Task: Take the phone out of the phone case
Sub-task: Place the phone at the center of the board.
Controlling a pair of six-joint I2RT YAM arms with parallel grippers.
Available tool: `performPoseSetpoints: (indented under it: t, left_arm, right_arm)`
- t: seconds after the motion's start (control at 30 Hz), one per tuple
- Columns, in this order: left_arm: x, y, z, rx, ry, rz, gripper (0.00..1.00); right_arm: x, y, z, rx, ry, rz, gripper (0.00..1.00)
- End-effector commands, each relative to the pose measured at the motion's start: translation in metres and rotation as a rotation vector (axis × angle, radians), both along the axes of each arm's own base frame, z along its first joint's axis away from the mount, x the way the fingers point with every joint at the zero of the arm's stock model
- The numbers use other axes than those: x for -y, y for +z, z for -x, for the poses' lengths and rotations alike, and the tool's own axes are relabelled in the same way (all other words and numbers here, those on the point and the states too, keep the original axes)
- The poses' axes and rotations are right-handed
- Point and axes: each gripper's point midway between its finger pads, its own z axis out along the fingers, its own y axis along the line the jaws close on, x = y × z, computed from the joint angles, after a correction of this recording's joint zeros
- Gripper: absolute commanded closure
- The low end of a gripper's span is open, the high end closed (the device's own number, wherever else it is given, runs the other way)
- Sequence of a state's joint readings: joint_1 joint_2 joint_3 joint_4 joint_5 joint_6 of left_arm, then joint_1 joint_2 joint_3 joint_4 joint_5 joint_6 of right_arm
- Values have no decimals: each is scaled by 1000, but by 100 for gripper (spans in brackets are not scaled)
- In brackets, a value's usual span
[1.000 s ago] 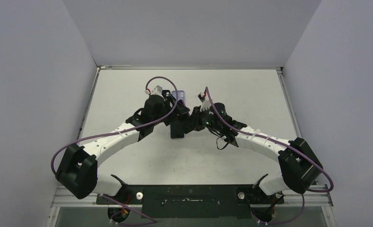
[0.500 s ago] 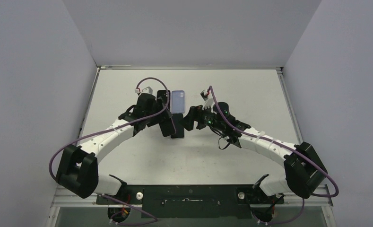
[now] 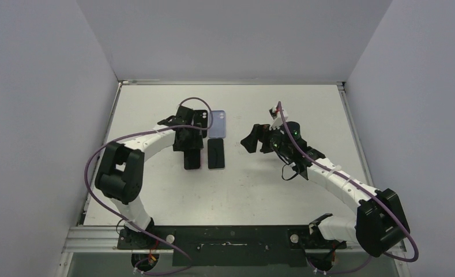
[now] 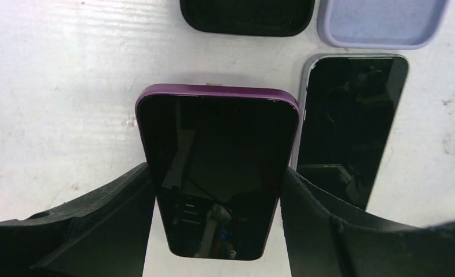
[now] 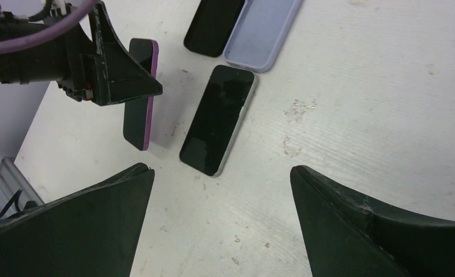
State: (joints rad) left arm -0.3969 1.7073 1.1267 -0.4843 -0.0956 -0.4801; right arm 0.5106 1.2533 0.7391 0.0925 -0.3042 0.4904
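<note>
A phone in a purple phone case (image 4: 218, 133) hangs screen-up just above the table, and my left gripper (image 4: 218, 173) is shut on its long sides. From above it shows as the cased phone (image 3: 193, 156) under my left gripper (image 3: 193, 151). The right wrist view has the same purple-edged phone (image 5: 139, 95) in the left fingers, clear of the table. My right gripper (image 5: 222, 170) stands open and empty, back to the right (image 3: 249, 142).
A bare silver-edged phone (image 3: 216, 154) (image 4: 352, 127) (image 5: 219, 118) lies flat beside the held one. Behind it lie an empty lavender case (image 3: 217, 124) (image 5: 262, 32) and a black case (image 4: 248, 14) (image 5: 213, 26). White walls surround the table (image 3: 305, 104).
My right gripper has opened, let go of the purple-cased phone and drawn back to the right. My left gripper has moved left and down with the purple-cased phone.
</note>
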Motion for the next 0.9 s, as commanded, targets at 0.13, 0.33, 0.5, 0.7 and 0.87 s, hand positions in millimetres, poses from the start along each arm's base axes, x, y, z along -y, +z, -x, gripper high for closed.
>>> performPoseSetpoints:
  t: [0.13, 0.33, 0.5, 0.7, 0.87]
  left_arm:
    - [15, 1, -37, 21, -70, -9, 85]
    - [25, -12, -28, -18, -81, 23, 74]
    - [27, -16, -24, -28, -77, 35, 64]
    - [33, -11, -25, -19, -67, 75, 47]
    - [33, -8, -22, -13, -57, 86, 40]
  right_arm:
    - [16, 13, -2, 55, -35, 24, 7]
    - [23, 11, 0, 54, -53, 31, 7]
    - [26, 8, 0, 52, -57, 37, 7]
    - [23, 8, 0, 47, -47, 33, 7]
    - [24, 9, 2, 46, -48, 32, 7]
